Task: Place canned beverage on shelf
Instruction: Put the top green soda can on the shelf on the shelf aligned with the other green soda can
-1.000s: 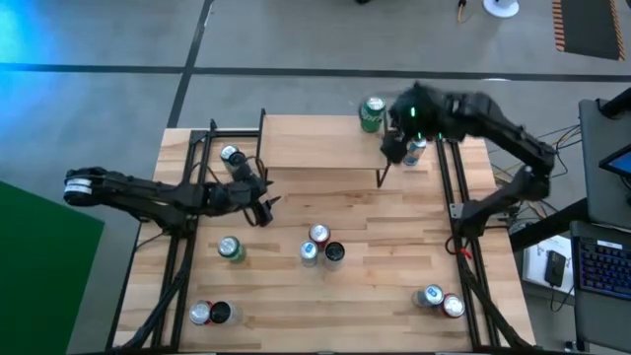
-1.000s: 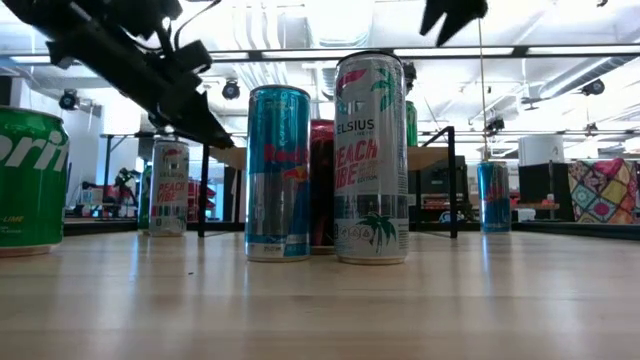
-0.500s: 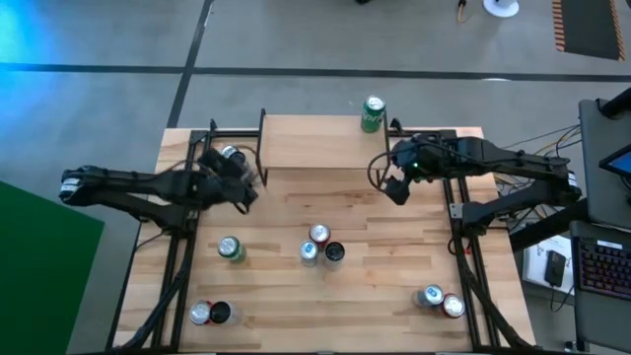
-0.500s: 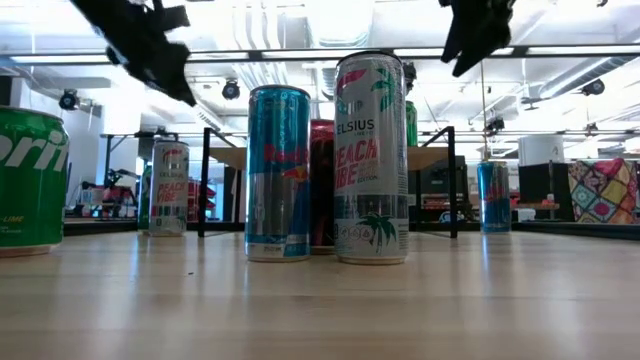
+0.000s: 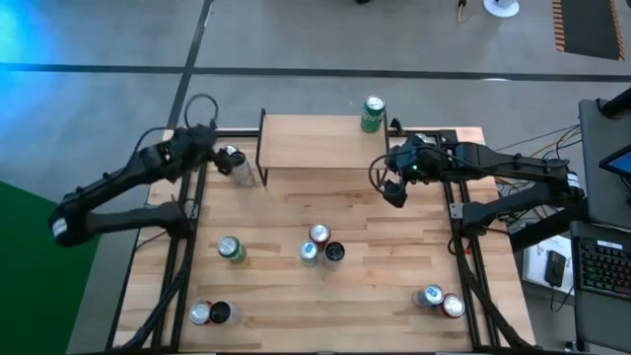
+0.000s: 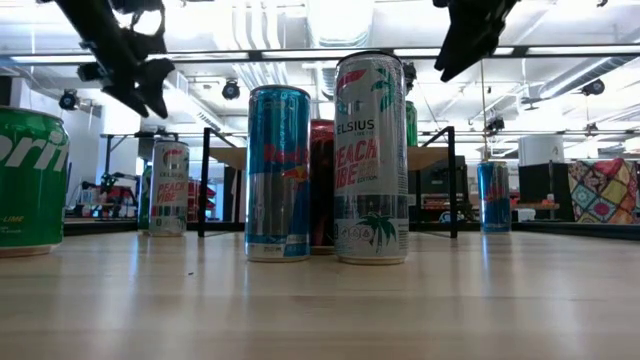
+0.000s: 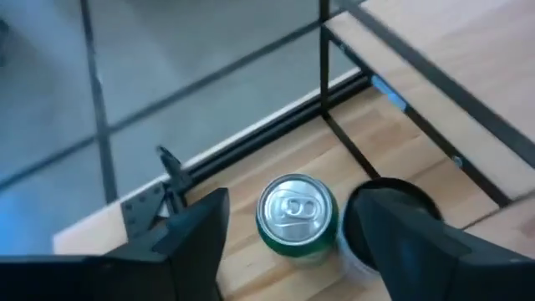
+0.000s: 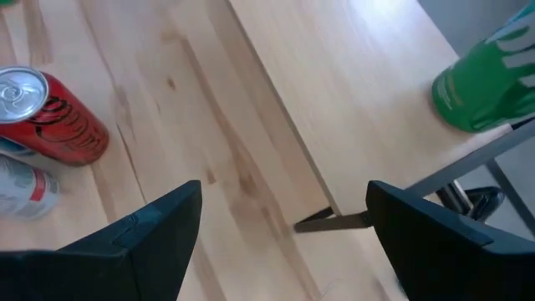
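Note:
The shelf (image 5: 320, 143) is a light-wood board on black legs at the table's far middle, and a green can (image 5: 373, 113) stands upright on its far right part. My left gripper (image 5: 212, 158) hangs open above two upright cans at the far left. These are a green can (image 7: 297, 213) and a pale can (image 6: 168, 187) beside it. My right gripper (image 5: 394, 190) hangs open and empty above the table by the shelf's right end. A blue can (image 6: 493, 197) stands right of the shelf.
Three cans (image 5: 321, 247) stand clustered at the table's middle, a green can (image 5: 230, 248) to their left. Two pairs of cans stand near the front edge, at the left (image 5: 209, 314) and the right (image 5: 441, 300). Black frame rails (image 5: 182, 256) run along both table sides.
My left gripper has swung from the table's left middle toward the far left corner and risen, and now hangs over the two cans there. My right gripper has come down and toward the near edge, off the shelf's right end, then kept still. No can has moved.

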You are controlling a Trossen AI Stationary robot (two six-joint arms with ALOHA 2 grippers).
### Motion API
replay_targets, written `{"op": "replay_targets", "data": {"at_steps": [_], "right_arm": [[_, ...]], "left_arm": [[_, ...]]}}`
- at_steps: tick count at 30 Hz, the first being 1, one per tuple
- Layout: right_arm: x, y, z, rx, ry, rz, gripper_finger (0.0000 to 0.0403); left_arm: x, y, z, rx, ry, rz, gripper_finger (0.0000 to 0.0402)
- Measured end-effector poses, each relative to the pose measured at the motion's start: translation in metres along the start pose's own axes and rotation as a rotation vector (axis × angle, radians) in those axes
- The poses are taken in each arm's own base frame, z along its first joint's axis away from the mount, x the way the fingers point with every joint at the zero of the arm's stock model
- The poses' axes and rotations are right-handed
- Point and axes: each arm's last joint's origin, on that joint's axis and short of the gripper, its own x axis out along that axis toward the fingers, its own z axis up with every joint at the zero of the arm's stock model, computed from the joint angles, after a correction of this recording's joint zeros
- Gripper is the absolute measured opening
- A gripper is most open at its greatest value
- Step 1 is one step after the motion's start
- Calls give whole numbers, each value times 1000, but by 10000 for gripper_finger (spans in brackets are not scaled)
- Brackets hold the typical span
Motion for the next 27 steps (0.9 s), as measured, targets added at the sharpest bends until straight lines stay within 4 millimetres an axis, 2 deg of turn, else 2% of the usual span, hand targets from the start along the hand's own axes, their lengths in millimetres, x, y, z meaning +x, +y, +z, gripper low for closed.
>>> {"op": "replay_targets", "data": {"at_steps": [5, 9, 17, 27], "right_arm": [[1, -2, 2, -24, -15, -5, 326], [2, -6, 4, -26, -21, -18, 326], [4, -16, 4, -19, -14, -47, 326], [5, -17, 4, -21, -12, -48, 326]], "left_arm": [[27, 17, 5, -44, 96, -112, 312], [44, 27, 5, -39, 163, -74, 338], [60, 26, 8, -74, 206, -78, 325], [88, 20, 1, -91, 339, -68, 320]]}}
